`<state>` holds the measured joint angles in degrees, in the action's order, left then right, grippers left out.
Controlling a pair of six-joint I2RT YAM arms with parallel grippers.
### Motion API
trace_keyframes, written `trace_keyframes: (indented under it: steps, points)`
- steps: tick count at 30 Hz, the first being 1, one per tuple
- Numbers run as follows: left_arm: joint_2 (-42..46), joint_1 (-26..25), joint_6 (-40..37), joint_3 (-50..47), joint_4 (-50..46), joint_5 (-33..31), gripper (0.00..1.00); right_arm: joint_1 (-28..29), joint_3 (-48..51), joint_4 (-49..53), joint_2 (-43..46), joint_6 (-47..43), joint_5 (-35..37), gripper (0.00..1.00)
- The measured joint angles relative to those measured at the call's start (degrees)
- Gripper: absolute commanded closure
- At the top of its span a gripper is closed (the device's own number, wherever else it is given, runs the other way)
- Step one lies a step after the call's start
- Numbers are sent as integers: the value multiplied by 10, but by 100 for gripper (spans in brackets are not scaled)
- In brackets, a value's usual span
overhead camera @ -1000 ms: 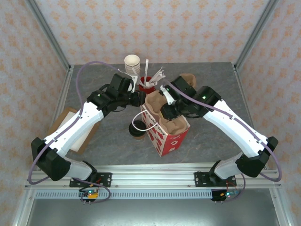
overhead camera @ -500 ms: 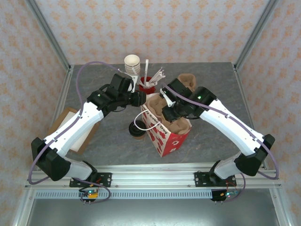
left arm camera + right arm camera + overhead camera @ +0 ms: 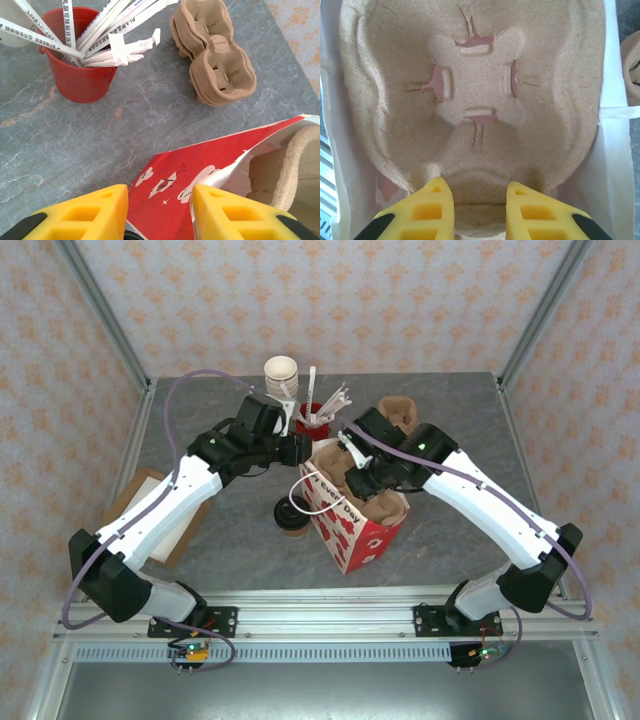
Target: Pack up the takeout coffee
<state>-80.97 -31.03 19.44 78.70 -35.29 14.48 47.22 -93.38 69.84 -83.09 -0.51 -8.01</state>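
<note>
Two arms reach in over a red paper bag (image 3: 345, 532) at mid-frame in the top view. L to R: a stack of cream cups (image 3: 282, 373) stands at the back, w/ a red bucket (image 3: 80, 75) of wrapped straws (image 3: 117, 42) just beside it. The left gripper (image 3: 160, 200) sits in front of the bucket, fingers apart, w/ the bag's red rim between them; can't tell if they touch it. Below that, the takeout coffee (image 3: 290, 512), black lid on, stands on the grey table (image 3: 230, 560) just beside the bag's left side, outside it. A pulp cup carrier (image 3: 475, 100) sits in the bag's mouth, and the right gripper (image 3: 480, 195) is clamped on its middle. Spare carriers (image 3: 215, 60) are stacked behind the bag, toward upper right.
</note>
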Motion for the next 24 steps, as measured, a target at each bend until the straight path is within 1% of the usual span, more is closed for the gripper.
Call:
trace_keyframes:
  steps: [24]
  points:
    - [-9, -1, 0, 0, 3, 1, 59, 0, 0, 0, 16, -28, -20, 78]
